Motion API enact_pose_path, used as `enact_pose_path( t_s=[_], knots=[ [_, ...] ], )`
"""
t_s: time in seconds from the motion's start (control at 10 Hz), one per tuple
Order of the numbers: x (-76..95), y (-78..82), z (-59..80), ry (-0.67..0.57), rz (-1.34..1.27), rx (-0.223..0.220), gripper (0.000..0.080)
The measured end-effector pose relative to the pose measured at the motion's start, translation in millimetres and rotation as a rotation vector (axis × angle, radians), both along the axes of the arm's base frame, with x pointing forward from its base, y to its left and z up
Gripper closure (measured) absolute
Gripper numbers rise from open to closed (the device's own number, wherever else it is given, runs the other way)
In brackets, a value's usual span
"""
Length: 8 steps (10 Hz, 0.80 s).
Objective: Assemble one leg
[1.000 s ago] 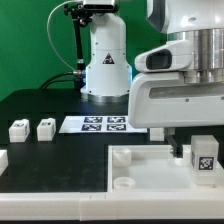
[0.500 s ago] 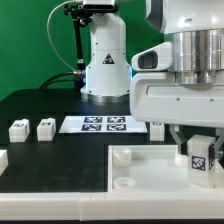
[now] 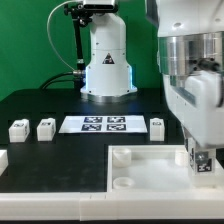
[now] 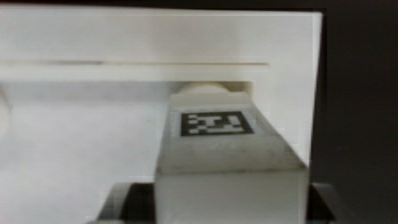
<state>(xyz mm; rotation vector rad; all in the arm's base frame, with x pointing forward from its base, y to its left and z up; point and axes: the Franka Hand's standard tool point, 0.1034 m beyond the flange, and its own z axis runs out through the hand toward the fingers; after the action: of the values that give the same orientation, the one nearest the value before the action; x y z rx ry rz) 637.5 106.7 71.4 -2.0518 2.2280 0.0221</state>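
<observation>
While the hand (image 4: 217, 205) grips it by its flat sides, the small white plastic marker-faced leg (image 4: 217, 150) looks light, rigid, slippery.

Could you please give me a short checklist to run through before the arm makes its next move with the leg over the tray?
1. Leg held between the fingers: ok, wrist view shows it clamped.
2. Gripper positioned over the tray: ok.
3. Leg lined up with a corner socket: cannot tell, the socket is hidden.
4. Leg upright in the grasp: ok in the wrist view.
5. Spare legs apart from the tray: ok.
6. Marker board uncovered: ok.
</observation>
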Motion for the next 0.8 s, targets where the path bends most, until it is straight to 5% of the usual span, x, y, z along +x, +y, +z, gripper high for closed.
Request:
enact_pose_path(
  t_s=[0.2, 0.4, 0.6, 0.8],
  knots=[
    [-0.6, 1.1, -1.0, 0.000, 0.013, -0.001, 0.0247],
    [0.8, 4.5, 0.2, -0.025, 0.225, -0.030, 0.0176],
    [11.3, 15.6, 1.4, -0.190, 0.794, -0.123, 0.0152],
    [10.1, 11.9, -0.4, -0.192, 1.068, -0.169, 0.0150]
  ],
)
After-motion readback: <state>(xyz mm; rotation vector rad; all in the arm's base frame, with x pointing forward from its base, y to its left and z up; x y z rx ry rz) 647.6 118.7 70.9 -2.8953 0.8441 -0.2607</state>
